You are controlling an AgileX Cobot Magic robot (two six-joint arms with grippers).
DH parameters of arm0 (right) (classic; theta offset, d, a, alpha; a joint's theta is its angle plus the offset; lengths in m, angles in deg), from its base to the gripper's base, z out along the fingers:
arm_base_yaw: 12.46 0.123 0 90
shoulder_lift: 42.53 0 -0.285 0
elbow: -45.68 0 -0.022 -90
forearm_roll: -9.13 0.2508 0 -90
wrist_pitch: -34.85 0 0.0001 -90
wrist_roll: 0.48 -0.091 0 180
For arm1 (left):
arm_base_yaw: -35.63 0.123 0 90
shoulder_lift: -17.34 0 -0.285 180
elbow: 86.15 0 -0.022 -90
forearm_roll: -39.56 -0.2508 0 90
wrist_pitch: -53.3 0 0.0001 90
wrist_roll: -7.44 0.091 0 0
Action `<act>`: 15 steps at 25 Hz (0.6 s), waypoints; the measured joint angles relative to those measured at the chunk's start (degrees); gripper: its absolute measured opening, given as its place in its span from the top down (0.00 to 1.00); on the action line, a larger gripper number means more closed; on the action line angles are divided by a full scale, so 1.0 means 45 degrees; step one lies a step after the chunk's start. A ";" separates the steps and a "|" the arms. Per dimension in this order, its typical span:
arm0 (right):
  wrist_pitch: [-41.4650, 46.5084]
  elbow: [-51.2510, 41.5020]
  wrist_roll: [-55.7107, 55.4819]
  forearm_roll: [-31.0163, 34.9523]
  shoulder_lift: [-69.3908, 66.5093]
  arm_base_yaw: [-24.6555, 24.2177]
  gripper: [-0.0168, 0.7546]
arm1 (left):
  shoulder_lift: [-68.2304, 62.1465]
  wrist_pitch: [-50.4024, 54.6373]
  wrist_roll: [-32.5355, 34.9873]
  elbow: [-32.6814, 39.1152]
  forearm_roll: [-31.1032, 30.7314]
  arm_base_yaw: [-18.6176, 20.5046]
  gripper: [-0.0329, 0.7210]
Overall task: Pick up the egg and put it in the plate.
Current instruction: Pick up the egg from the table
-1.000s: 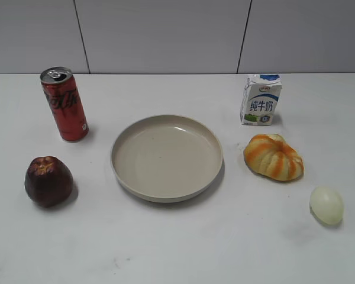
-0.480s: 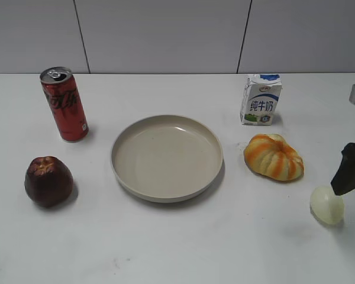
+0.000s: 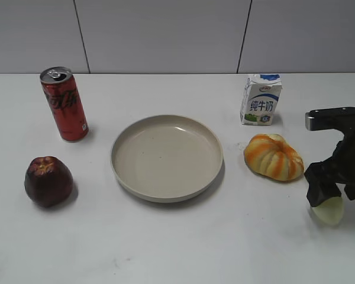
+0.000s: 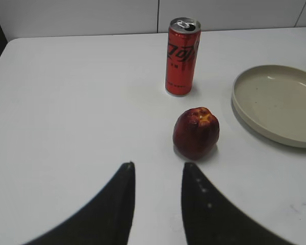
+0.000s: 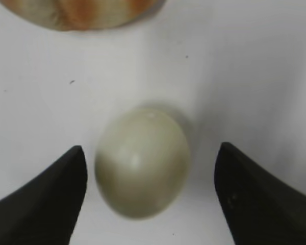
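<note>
The egg (image 3: 329,211) is a small pale oval on the white table at the front right, partly hidden by my right gripper (image 3: 337,189). In the right wrist view the egg (image 5: 142,162) lies between the open jaws of the right gripper (image 5: 150,153), closer to the left finger, with a gap on both sides. The plate (image 3: 167,157) is a wide beige dish at the table's middle, empty; its rim also shows in the left wrist view (image 4: 245,109). My left gripper (image 4: 157,166) is open and empty, short of the apple.
An orange-and-cream bread roll sits just left of the egg, between it and the plate. A milk carton (image 3: 261,99) stands behind it. A red can (image 3: 64,104) and a dark red apple (image 3: 48,181) are at the left.
My right arm came in from the right edge and lowered over the egg, now straddling it. The egg and the other things have not moved.
</note>
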 joint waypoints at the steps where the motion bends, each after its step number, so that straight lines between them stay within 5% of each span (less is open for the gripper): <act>1: -0.0013 0.0072 -0.0097 -0.0103 -0.0044 0.0000 0.22 | 0.0000 0.0000 0.0000 0.0000 0.0000 0.0000 0.65; 11: 0.0255 0.0343 -0.0267 -0.0124 -0.0806 0.0017 0.24 | 0.0000 0.0000 0.0000 0.0000 0.0000 0.0000 0.65; 15: 0.0375 0.0514 -0.0295 0.0103 -0.0806 0.0017 0.40 | 0.0000 0.0000 0.0000 0.0000 0.0000 0.0000 0.65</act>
